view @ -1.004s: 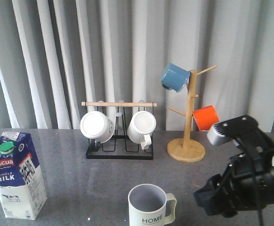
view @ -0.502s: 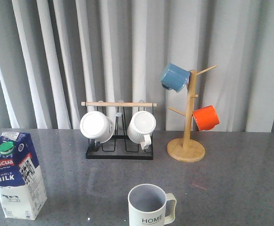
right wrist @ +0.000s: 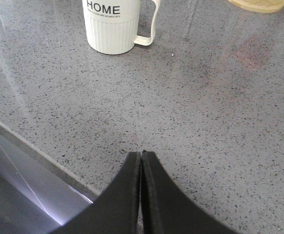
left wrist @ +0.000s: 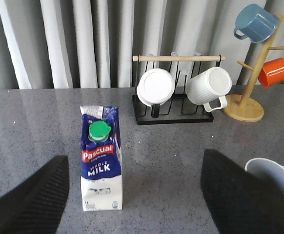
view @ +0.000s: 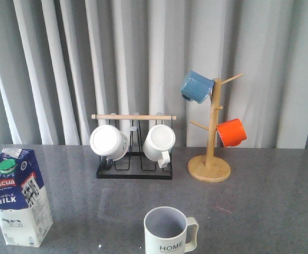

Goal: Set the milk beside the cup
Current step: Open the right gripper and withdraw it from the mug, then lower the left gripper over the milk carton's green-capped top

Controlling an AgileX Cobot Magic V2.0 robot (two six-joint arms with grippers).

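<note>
The left gripper [left wrist: 132, 195] hangs spread wide facing the untouched milk carton [left wrist: 101, 163], presumably lining up a grasp, while the right gripper [right wrist: 141, 161] rests pressed together near the HOME cup [right wrist: 111, 24].

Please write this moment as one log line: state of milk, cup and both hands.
milk carton: upright, ungrasped | HOME cup: apart from carton | left hand: open, facing carton | right hand: shut, empty

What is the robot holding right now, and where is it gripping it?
Nothing. The left hand is open with the milk standing free ahead of it; the right hand is shut on nothing, apart from the cup.
</note>
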